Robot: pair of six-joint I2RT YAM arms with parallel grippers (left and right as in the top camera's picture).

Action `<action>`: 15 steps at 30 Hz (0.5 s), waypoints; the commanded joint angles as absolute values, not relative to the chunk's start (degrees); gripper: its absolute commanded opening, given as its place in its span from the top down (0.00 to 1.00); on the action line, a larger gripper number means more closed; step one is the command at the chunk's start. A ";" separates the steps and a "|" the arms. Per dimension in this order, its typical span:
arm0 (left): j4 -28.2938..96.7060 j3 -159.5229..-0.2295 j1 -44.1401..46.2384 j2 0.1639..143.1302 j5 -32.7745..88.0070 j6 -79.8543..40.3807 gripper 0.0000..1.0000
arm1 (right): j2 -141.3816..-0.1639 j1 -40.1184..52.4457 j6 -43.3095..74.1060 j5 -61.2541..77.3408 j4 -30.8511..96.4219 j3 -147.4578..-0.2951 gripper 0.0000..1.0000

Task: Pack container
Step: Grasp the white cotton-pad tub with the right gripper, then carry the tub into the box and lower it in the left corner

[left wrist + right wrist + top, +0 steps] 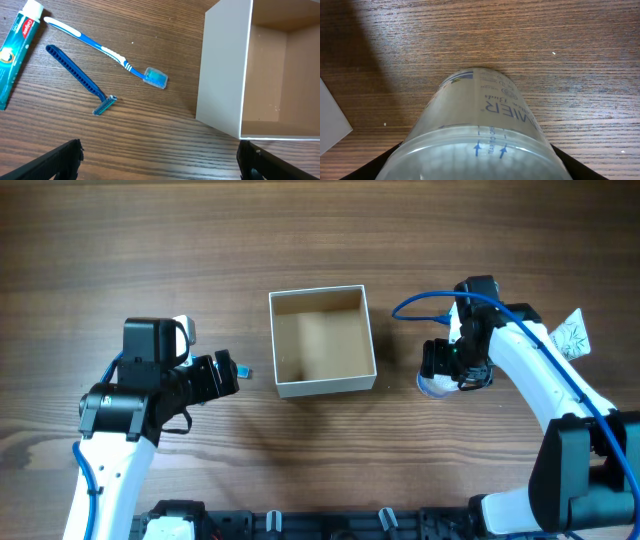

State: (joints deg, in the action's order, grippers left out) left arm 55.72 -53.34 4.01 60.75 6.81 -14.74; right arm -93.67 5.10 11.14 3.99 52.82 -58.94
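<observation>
The container [325, 386], a square white box with a brown inside, stands empty at the table's middle; its white wall [222, 70] fills the right of the left wrist view. My left gripper [228, 373] is open and empty [160, 165], just left of the container. A blue toothbrush [105, 50], a blue razor [80, 77] and a toothpaste tube [12, 55] lie on the wood ahead of it. My right gripper [452, 370] is shut on a round white jar [437, 387] right of the container. The jar [475, 115] fills the space between its fingers [477, 165].
A white patterned packet [572, 335] lies at the far right beside the right arm. A blue cable [415, 302] loops off the right wrist. A corner of the container [330, 125] shows at the left of the right wrist view.
</observation>
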 commanded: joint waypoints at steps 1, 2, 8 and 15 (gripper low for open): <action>55.59 -54.61 3.75 60.82 7.66 -15.49 0.00 | -94.41 5.04 12.08 3.88 52.53 -58.52 0.34; 55.59 -54.61 3.75 60.82 7.68 -15.49 0.00 | -94.41 5.04 12.05 3.88 52.53 -58.52 0.41; 55.57 -54.61 3.75 60.82 7.66 -15.49 0.00 | -93.78 6.09 13.10 3.86 56.55 -61.54 0.96; 55.59 -54.61 3.75 60.82 7.44 -15.49 0.00 | -86.30 18.31 13.89 -2.39 64.47 -79.26 0.96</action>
State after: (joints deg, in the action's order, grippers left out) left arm 55.70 -53.34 4.01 60.75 6.81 -14.74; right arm -91.31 13.08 12.69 2.22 63.44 -71.05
